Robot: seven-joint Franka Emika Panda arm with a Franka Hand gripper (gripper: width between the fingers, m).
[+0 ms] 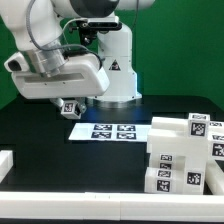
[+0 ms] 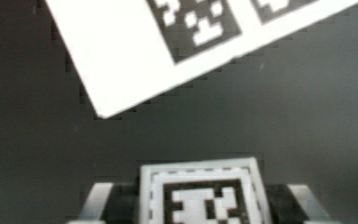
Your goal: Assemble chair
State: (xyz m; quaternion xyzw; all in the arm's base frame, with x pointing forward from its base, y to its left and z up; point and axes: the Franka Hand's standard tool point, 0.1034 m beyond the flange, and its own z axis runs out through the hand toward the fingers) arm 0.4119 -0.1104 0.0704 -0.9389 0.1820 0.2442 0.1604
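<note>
Nearest the onlooker, the chair parts (image 1: 180, 150) stand stacked in a cluster at the exterior view's right, on the black desk (image 1: 40, 135): matte white blocks, each bearing small square tags. A low white rail (image 1: 60, 205) runs along the near edge of the desk, and another white piece (image 1: 5, 160) sits at the exterior view's left edge.

Farther back, the marker board (image 1: 108, 130) lies flat on the desk, with 4 tags visible. The wrist view shows the same board (image 2: 176, 50) below and ahead of the claw.

The claw (image 1: 70, 107) hangs just above the desk at the marker board's end on the exterior view's left. In the wrist view, the 2 fingers (image 2: 101, 200) flank a small tagged white part (image 2: 202, 195), and the claw (image 2: 202, 205) appears clamped on it.

Risks, as judged from this position:
1. The held part sits low over the desk; a further descent could strike the desk or the marker board.
2. The grip shows only at the part's sides; a tilt on contact could let it slip.
3. A swing toward the stacked parts could topple them.

Farthest back, the arm reaches forward and down from its white base (image 1: 115, 70), wrist bent, claw pointing downward.
</note>
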